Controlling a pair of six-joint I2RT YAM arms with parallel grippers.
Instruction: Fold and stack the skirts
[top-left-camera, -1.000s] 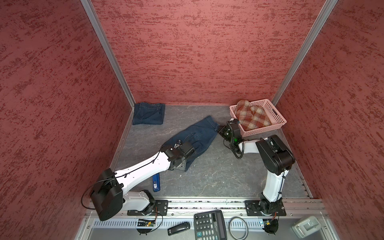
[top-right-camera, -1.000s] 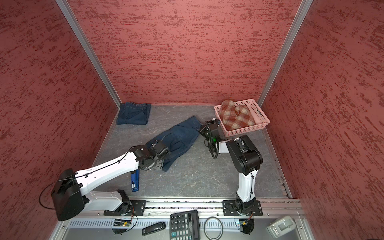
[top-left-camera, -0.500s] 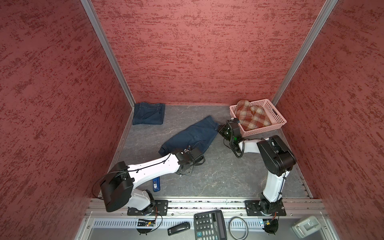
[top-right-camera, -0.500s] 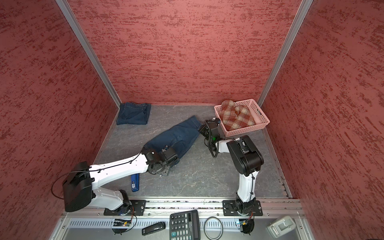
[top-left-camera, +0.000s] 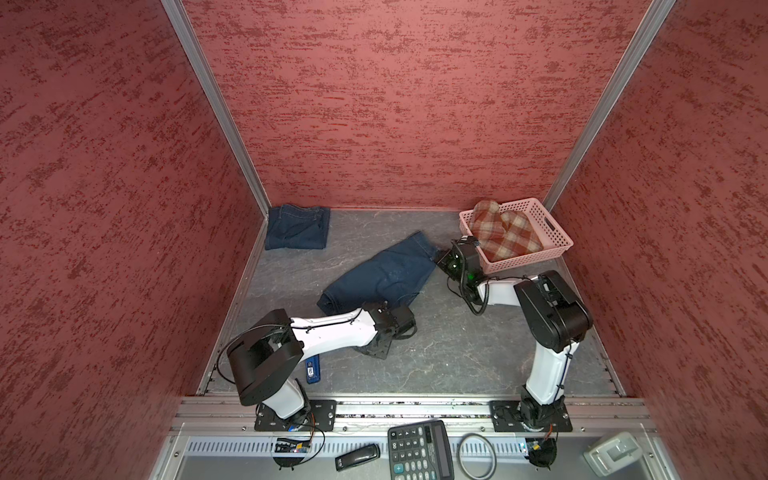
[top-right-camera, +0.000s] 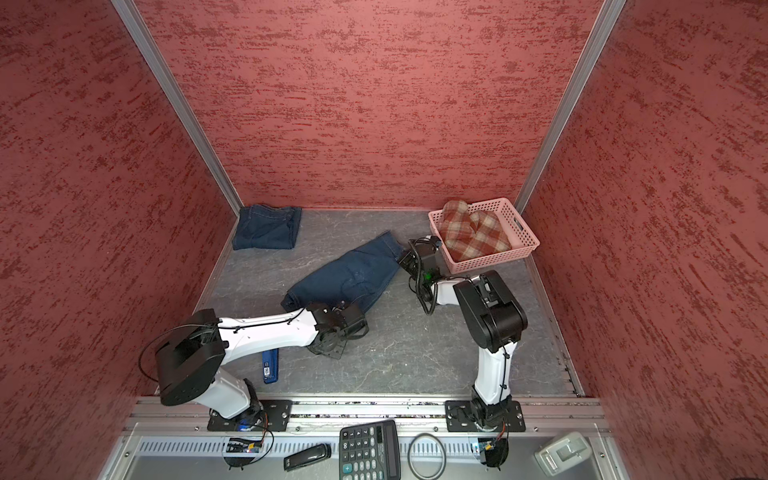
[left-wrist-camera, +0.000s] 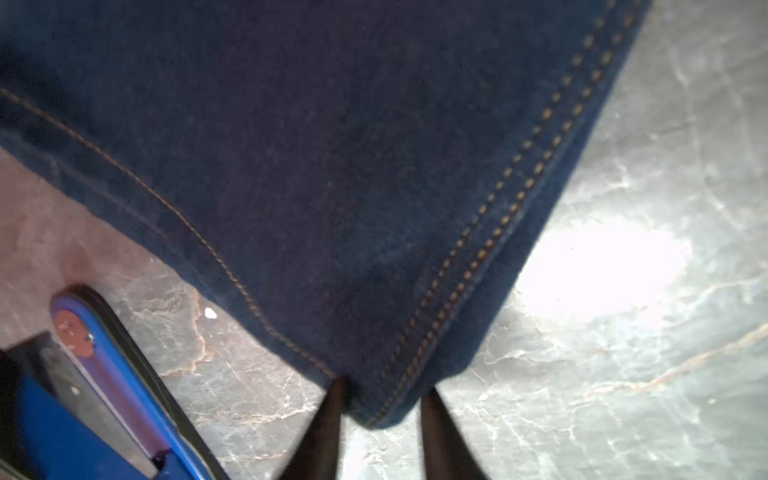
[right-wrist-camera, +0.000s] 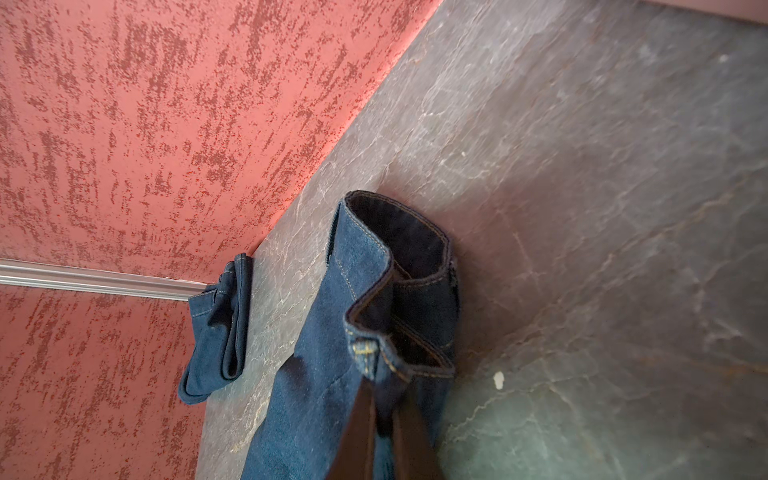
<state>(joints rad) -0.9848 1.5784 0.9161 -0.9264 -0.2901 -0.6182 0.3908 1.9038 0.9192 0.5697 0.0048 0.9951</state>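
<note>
Narrowing since earlier, left pincer (left-wrist-camera: 380, 409) straddles denim skirt (top-left-camera: 384, 272) corner; right pincer (right-wrist-camera: 384, 419) stays clamped on waistband.

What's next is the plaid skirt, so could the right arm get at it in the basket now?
Probably, but not yet: the plaid skirt lies in the open basket beside the right gripper, which is shut on the denim skirt and must let go first.

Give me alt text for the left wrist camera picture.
The left gripper straddles a stitched corner of a dark blue denim skirt lying on a grey marbled table. A blue tool lies on the table beside it.
</note>
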